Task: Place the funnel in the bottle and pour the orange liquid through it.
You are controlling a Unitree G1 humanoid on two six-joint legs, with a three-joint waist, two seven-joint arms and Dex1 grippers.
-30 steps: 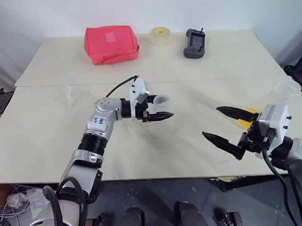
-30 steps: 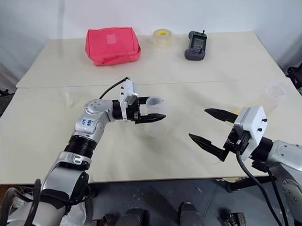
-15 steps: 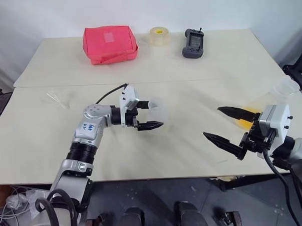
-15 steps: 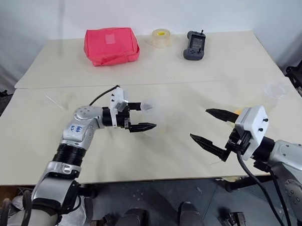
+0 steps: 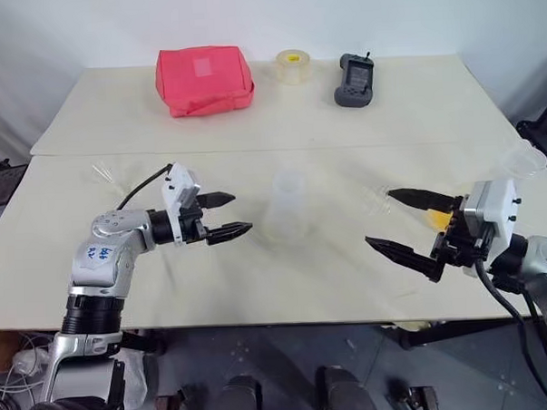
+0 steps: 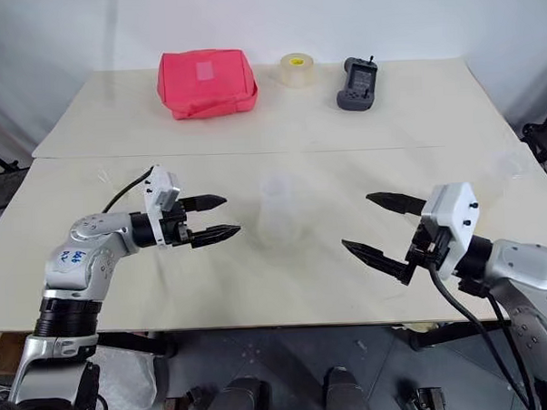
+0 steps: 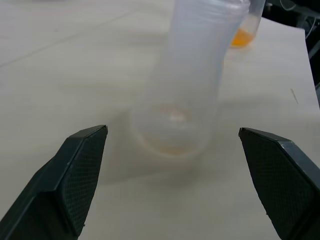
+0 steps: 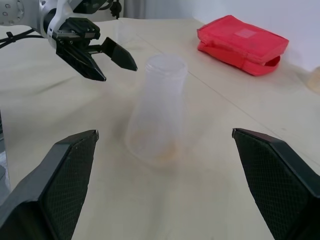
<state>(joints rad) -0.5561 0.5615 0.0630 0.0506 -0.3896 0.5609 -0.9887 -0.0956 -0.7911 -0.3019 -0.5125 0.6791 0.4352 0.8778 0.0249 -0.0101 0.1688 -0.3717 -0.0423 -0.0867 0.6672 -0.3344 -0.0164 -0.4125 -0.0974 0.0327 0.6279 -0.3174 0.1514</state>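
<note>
bottle (image 5: 289, 207) upright on table (image 5: 259, 278), no funnel in it | both grippers' fingers apart, empty: left (image 5: 221, 215), right (image 5: 403, 223) | funnel placing, pouring left

My head cams look down over the table (image 5: 361, 119); both wrist cams face the bottle (image 8: 155, 115) close, from opposite sides.

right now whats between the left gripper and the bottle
Nothing: in the left eye view, bare table separates the open left gripper from the bottle, which stands upright and untouched.
</note>
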